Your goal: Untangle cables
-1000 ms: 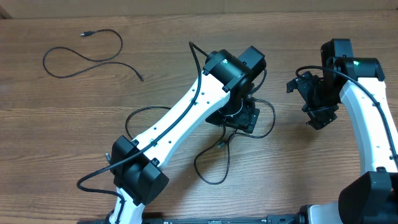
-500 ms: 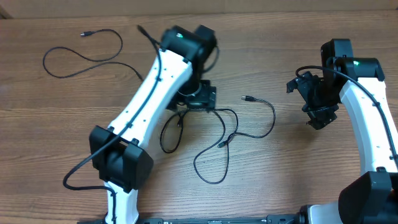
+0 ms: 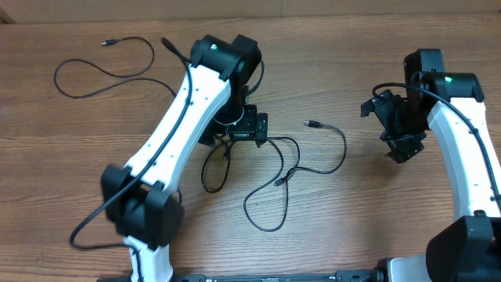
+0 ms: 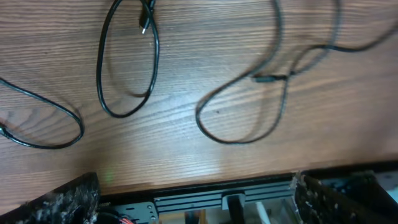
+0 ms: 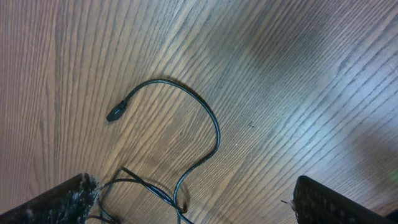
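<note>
Overhead: left fingers (image 4: pixel 62 199) and right fingers (image 5: pixel 56 199) spread, empty; cables (image 3: pixel 284 178) cross on counter (image 3: pixel 376 227). Likely next: pinch one, drag apart.

A lone cable (image 3: pixel 150 56) lies far left on the table (image 3: pixel 376 55), the looped cables (image 3: pixel 282 180) mid-table, seemingly crossing one another.

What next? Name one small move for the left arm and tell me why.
Probably lower the open, empty left gripper onto the narrow loop in front of it and draw that loop leftward. One cable already lies apart at the far left, but the remaining cables still cross mid-table.
</note>
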